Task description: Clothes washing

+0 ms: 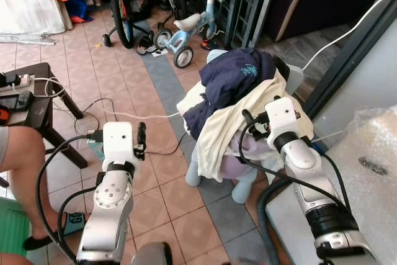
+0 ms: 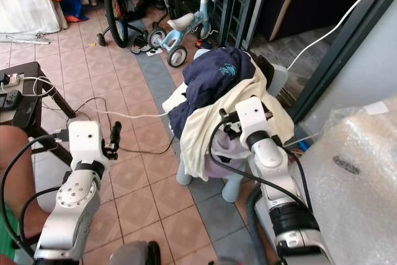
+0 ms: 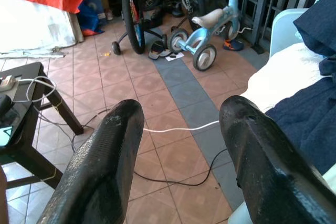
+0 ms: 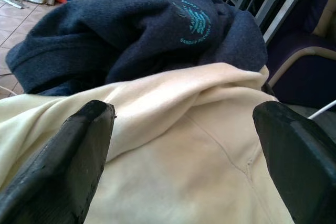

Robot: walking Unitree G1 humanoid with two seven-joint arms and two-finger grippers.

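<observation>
Right claw (image 4: 178,145) is released, its two matte black fingers (image 4: 63,161) spread wide on either side of a soft cream garment (image 1: 226,131); whether the tips touch the fabric cannot be told. Just beyond this claw, a dark navy knit top (image 4: 136,30) with a teal printed emblem lies bunched over the cream garment. Both clothes are heaped on a small pale blue plastic chair (image 1: 197,169), the cream fabric draping down the chair's front edge.

Left claw (image 3: 178,145) is also released, fingers (image 3: 102,166) apart with nothing between them, held above the tiled floor (image 1: 167,184) and well apart from the clothes pile, which sits off to its right. Ahead of this claw, a thin white cable (image 3: 178,127) and a black cable (image 3: 173,179) trail across the glazed terracotta and grey tiles. Farther ahead stands a light blue child's tricycle (image 1: 183,32) with a white seat. To the left claw's left stands a dark wooden surface (image 1: 37,100) carrying coiled white cords, and a person's bare leg (image 1: 28,172) is near it.
</observation>
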